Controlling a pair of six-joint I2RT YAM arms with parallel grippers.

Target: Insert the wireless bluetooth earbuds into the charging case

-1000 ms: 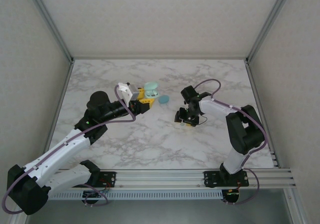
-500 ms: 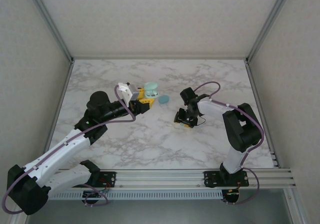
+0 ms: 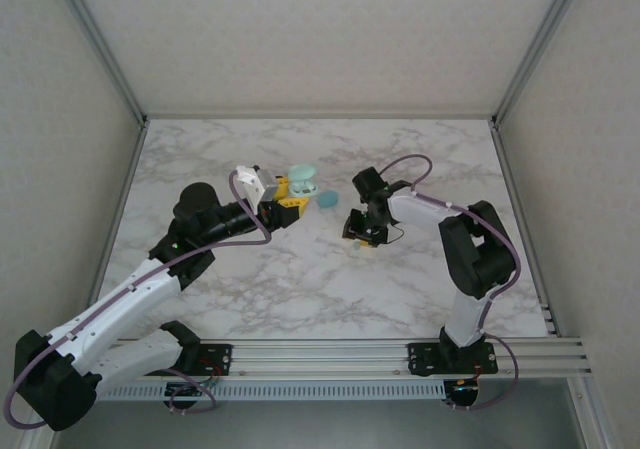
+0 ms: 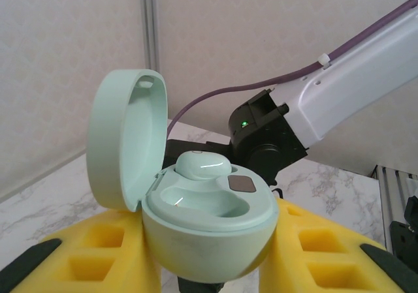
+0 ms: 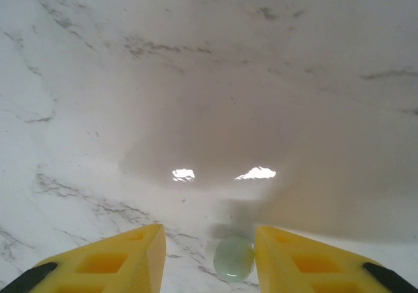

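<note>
Pickup step: my right claw (image 5: 209, 262) open astride earbud (image 5: 234, 258) on bench (image 5: 196, 77). Next: pinch, carry to lid-open charging case (image 4: 206, 208) clamped in my left claw (image 4: 209, 270).

Mint charging case (image 4: 209, 221) open, 1 bud (image 4: 202, 164) seated inside, 2nd earbud (image 5: 234, 258) loose on marble (image 5: 196, 77).

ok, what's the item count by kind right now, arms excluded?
charging case: 1
earbuds: 2, one seated in the case, one loose
blue round piece, kind unclear: 1
Total: 4
</note>
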